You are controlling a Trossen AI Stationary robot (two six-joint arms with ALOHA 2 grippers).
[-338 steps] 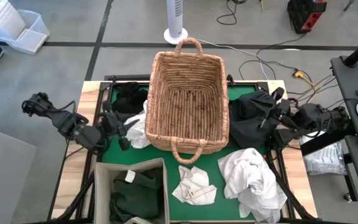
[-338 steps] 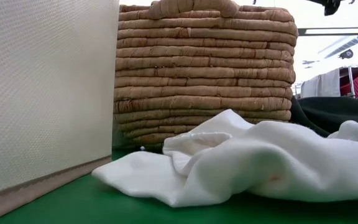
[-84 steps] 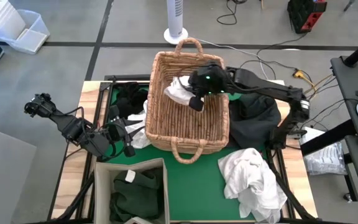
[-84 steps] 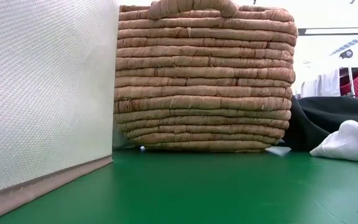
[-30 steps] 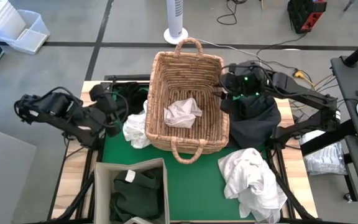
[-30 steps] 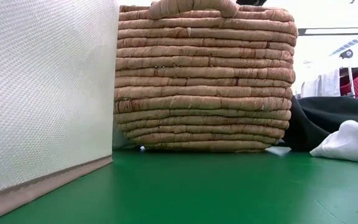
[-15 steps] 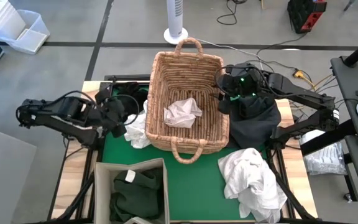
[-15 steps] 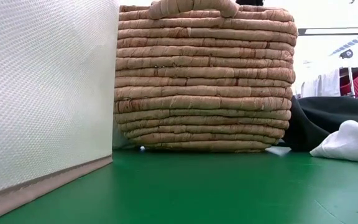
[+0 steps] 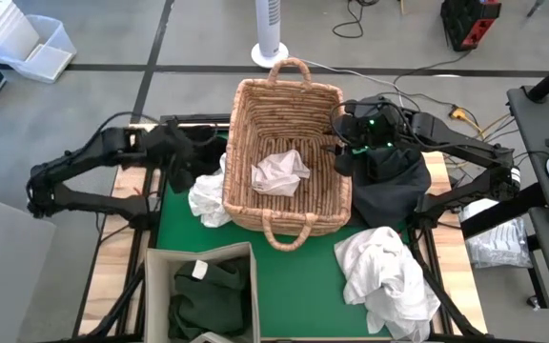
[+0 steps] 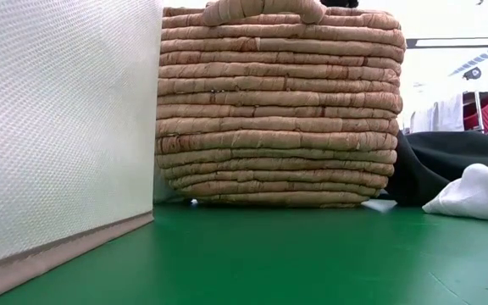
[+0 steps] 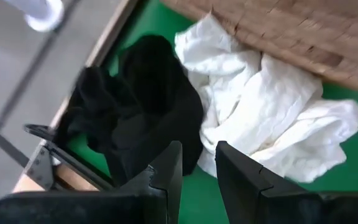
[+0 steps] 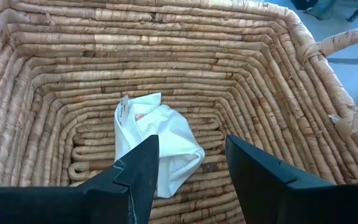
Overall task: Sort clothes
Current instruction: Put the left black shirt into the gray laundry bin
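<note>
A white garment [image 9: 279, 173] lies crumpled on the floor of the wicker basket [image 9: 289, 105]; it also shows in the right wrist view [image 12: 157, 140]. My right gripper [image 12: 190, 142] is open and empty, above the basket's right rim [image 9: 344, 152]. My left gripper [image 11: 197, 149] is open and empty, and hovers left of the basket [image 9: 181, 170] over a black garment [image 11: 135, 106] and a white garment [image 11: 260, 106] that lie on the green mat. A dark garment [image 9: 389, 176] lies right of the basket, and a large white one [image 9: 389, 272] lies at the front right.
A beige fabric bin [image 9: 152, 286] with dark green clothes [image 9: 213, 295] stands at the front left; in the low view its wall [image 10: 58, 127] is right beside the basket [image 10: 278, 102]. There is bare green mat [image 9: 298, 286] in front of the basket. A white fan stand [image 9: 269, 38] stands on the floor beyond the table.
My left arm has swung its elbow toward the table's far edge and stretched out, while its gripper has stayed over the clothes left of the basket. My right gripper has shifted slightly toward the basket's right rim. The white garment in the basket has not moved.
</note>
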